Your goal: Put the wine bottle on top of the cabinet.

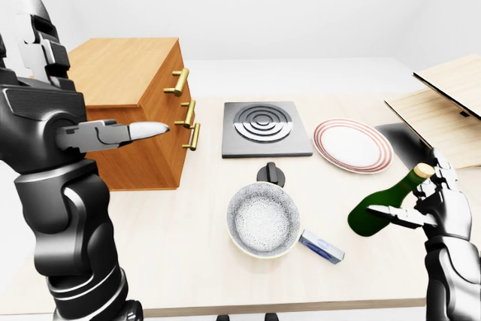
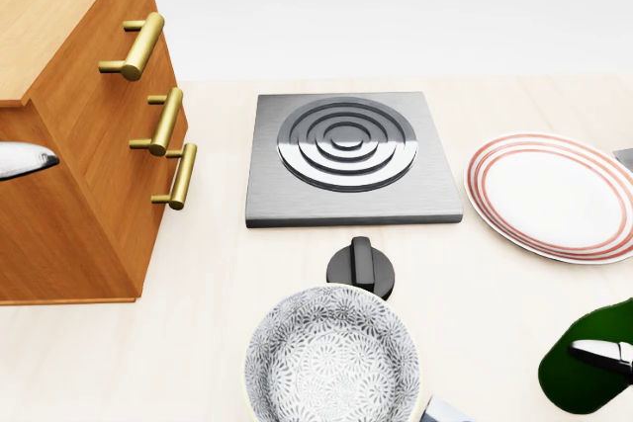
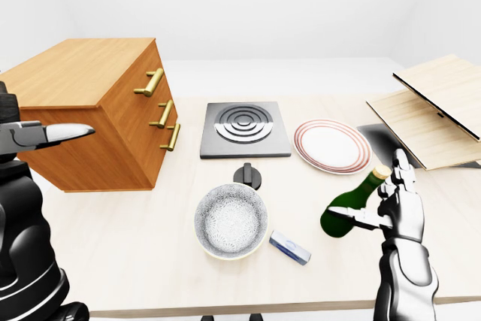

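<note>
The right robot hand (image 3: 394, 204) gripped the upright bottle (image 3: 352, 204). It should lift it high, then carry it left to the cabinet (image 3: 90, 80). The left robot hand (image 1: 113, 134) was open.

Wooden cabinet (image 2: 69, 145) fills the view's left, three brass handles (image 2: 163, 121) stacked down its drawer face; a silver fingertip of the left hand (image 2: 25, 159) pokes in at the left edge over its side. Grey hob plate (image 2: 351, 160) with concentric rings sits centre, black knob (image 2: 361, 269) just below it, patterned bowl (image 2: 331, 358) under that at the bottom edge. Red-rimmed plate (image 2: 554, 195) lies right; dark green wine bottle (image 2: 584, 373) shows bottom right, a finger of the right hand (image 2: 603, 353) across it.
</note>
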{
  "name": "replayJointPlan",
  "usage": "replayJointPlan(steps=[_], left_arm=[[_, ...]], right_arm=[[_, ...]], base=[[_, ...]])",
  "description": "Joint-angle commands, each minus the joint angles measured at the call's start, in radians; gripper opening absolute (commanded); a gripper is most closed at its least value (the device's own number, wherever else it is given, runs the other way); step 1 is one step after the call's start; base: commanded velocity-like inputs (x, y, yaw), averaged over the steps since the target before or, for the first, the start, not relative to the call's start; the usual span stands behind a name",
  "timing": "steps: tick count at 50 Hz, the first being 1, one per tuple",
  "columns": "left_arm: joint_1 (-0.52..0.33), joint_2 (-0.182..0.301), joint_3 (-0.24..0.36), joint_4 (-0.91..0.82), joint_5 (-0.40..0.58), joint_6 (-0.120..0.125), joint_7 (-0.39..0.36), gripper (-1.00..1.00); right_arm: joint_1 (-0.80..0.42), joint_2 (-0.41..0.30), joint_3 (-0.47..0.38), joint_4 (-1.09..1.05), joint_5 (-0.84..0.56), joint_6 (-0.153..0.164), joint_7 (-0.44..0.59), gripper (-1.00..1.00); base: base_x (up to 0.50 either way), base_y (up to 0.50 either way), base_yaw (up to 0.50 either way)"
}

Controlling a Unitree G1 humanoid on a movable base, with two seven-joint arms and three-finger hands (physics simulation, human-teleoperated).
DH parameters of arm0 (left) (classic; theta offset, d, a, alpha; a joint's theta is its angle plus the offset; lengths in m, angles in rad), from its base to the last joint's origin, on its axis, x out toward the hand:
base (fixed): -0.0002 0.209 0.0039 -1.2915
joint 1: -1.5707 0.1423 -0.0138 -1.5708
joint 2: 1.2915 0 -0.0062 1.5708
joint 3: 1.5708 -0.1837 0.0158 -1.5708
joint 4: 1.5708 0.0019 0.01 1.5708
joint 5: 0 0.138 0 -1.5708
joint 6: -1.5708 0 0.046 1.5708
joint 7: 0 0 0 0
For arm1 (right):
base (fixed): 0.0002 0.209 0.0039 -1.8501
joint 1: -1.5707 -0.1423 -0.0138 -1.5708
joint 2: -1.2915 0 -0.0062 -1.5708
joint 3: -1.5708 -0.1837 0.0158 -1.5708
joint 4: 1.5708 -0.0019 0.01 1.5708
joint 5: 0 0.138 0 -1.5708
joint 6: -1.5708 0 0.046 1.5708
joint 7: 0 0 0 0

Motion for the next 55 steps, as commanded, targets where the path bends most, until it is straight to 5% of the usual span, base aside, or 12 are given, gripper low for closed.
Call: replayJointPlan(steps=[1, 5, 7, 8, 30, 47, 55], left_arm=[[0.005, -0.005, 0.000, 0.008, 0.007, 0.000, -0.008, 1.00], [0.006, -0.003, 0.005, 0.013, 0.005, 0.000, -0.009, 1.00], [0.010, -0.004, 0.002, 0.012, 0.006, 0.000, -0.009, 1.00], [0.009, -0.003, 0.003, 0.012, 0.006, 0.000, -0.008, 1.00], [-0.001, 0.001, 0.004, 0.021, 0.000, 0.000, -0.002, 1.00], [-0.002, 0.004, 0.006, 0.046, -0.006, 0.000, 0.003, 1.00], [0.001, 0.000, 0.002, 0.052, -0.002, 0.000, -0.001, 1.00]], right_arm=[[-0.019, -0.014, 0.021, -0.003, 0.000, 0.000, -0.017, 1.00], [-0.037, -0.023, 0.026, 0.015, -0.001, 0.000, -0.025, 1.00], [-0.038, -0.018, 0.036, 0.013, 0.004, 0.000, -0.027, -0.07], [-0.035, -0.015, 0.037, 0.007, 0.015, 0.000, -0.024, -1.00], [-0.025, 0.007, 0.002, -0.230, 0.012, 0.000, -0.040, -1.00], [-0.184, -0.113, -0.058, -0.568, 0.032, 0.000, -0.073, -1.00], [-0.294, -0.165, -0.021, -0.631, 0.055, 0.000, -0.108, -1.00]], base=[[0.00, 0.00, 0.00], [0.00, 0.00, 0.00], [0.00, 0.00, 0.00], [0.00, 0.00, 0.00], [0.00, 0.00, 0.00], [0.00, 0.00, 0.00], [0.00, 0.00, 0.00]])
